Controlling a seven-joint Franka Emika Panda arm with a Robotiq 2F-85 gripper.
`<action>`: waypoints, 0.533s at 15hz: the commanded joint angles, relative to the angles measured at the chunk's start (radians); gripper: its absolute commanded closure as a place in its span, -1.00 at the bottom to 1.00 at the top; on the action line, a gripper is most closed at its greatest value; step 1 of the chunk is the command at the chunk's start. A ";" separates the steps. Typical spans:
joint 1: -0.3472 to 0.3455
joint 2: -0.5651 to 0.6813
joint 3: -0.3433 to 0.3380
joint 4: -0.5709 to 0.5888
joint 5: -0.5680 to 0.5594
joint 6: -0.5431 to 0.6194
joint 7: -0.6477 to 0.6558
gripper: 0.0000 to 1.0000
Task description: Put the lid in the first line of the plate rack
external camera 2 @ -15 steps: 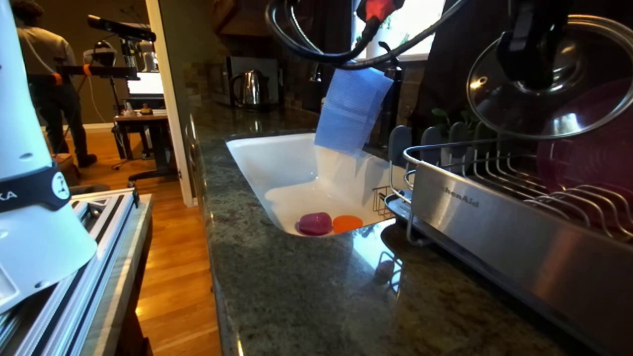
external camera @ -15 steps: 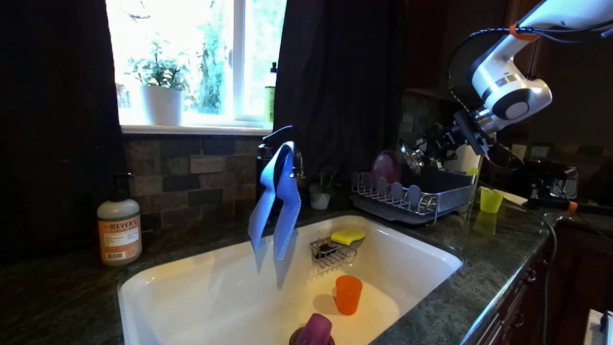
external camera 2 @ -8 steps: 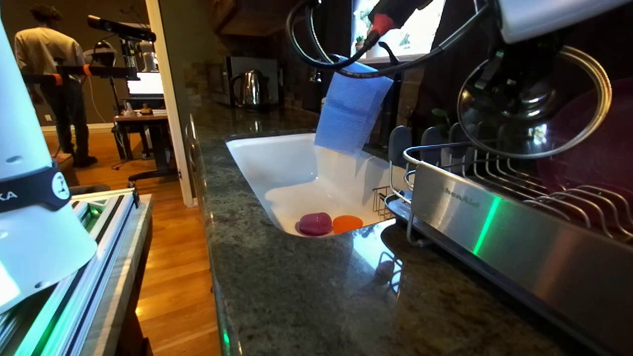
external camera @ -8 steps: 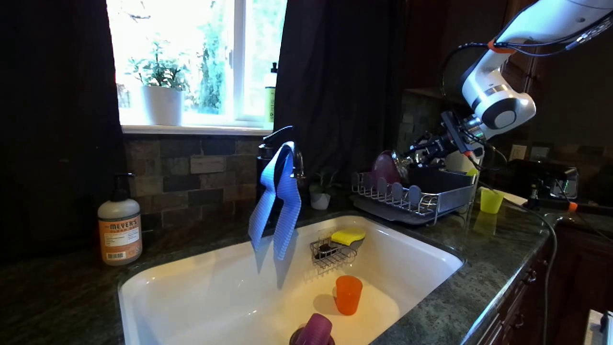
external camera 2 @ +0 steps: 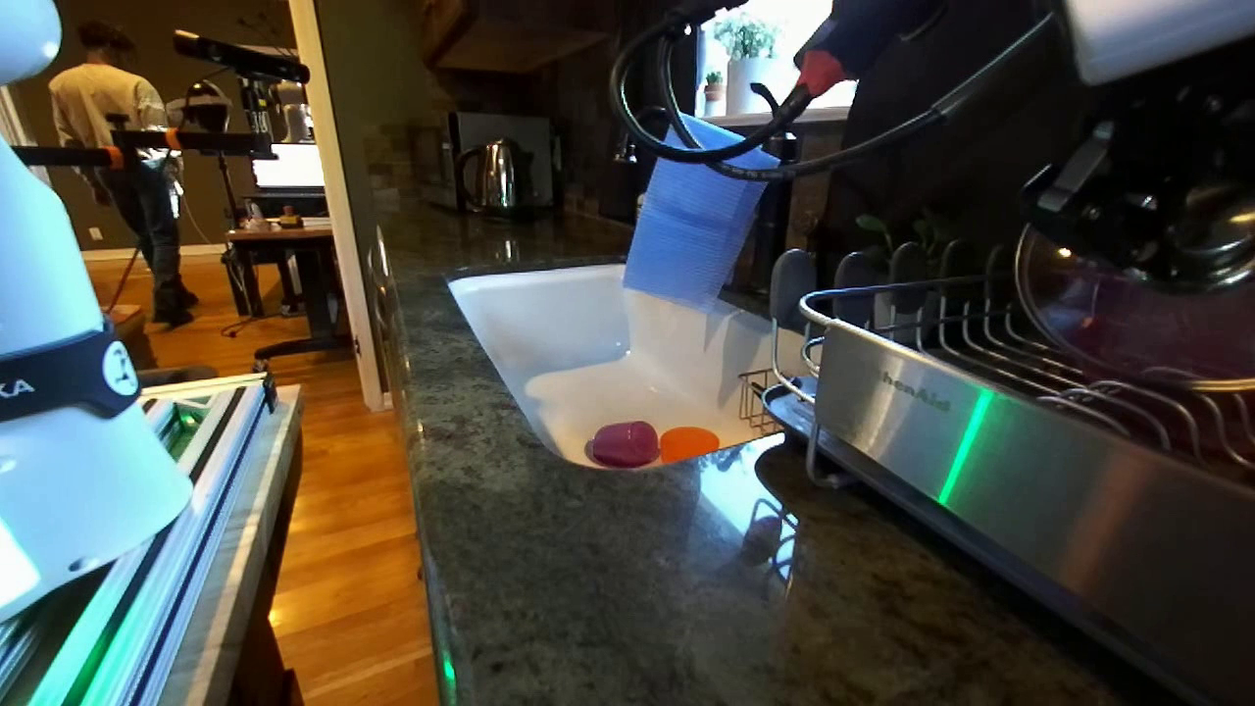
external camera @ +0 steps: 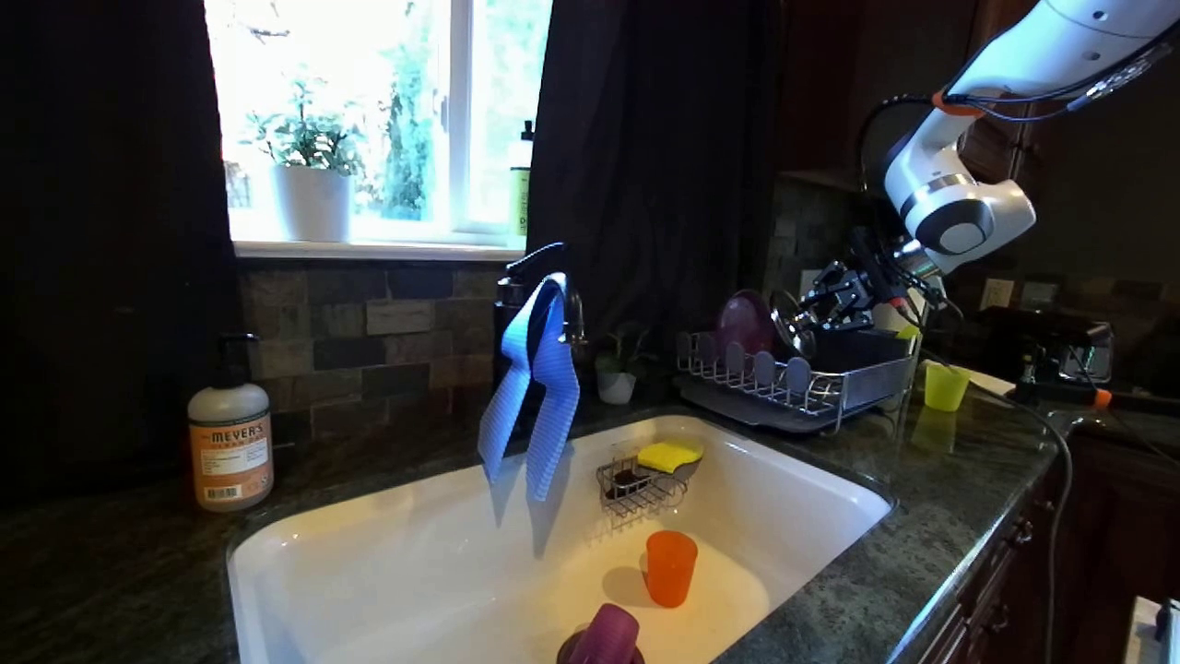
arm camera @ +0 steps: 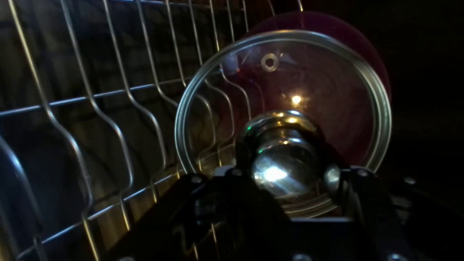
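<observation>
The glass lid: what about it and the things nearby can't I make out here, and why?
Glass lid, right part: cut off by the right edge in an exterior view.
Dish rack, one end: cut off by that edge too.
Lid's lower rim: partly covered by the gripper in the wrist view.
Purple plate, lower part: partly behind the rack in an exterior view.

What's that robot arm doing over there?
The white robot arm has its black end effector around the shiny knob of a round, silver-rimmed, clear glass lid. The lid is tilted on edge at a rectangular, silvery metal wire rack, beside a round purple plate. I can't tell whether it's slotted in, but it's not released.
</observation>
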 commanded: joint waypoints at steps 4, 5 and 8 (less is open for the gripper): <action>-0.132 -0.002 0.155 0.000 0.034 0.072 0.013 0.51; -0.145 0.000 0.181 0.000 0.071 0.125 -0.007 0.51; -0.111 0.005 0.177 -0.006 0.135 0.199 -0.046 0.51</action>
